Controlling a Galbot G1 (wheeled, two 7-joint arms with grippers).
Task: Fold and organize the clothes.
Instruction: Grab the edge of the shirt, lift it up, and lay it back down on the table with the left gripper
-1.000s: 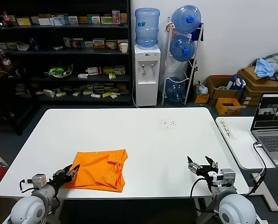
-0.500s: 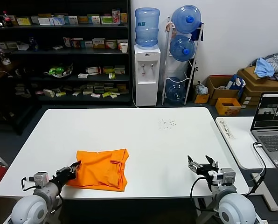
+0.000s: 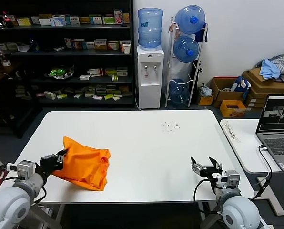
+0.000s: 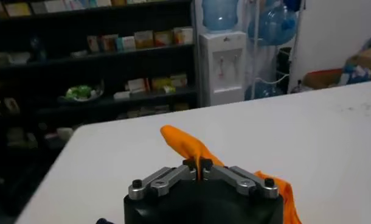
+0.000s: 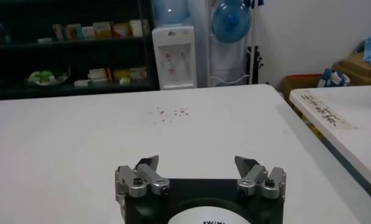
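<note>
Shirt [image 3: 82,168] dragged left, edge lifted by left end effector [image 3: 59,158], clamped on cloth; right end effector [image 3: 206,168] idle, open. Carry folded shirt further left, toward table's left edge.

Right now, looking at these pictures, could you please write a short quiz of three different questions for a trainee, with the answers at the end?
1. True or false: the right gripper holds the orange T-shirt.
2. Which gripper is shut on cloth? A) left gripper B) right gripper C) both
3. Fill in: the orange T-shirt lies near the ____ front corner of the white table.

Key
1. False; it stands open and empty over the table's right front edge.
2. A; it pinches the shirt's edge and lifts that edge off the table.
3. Left.
</note>
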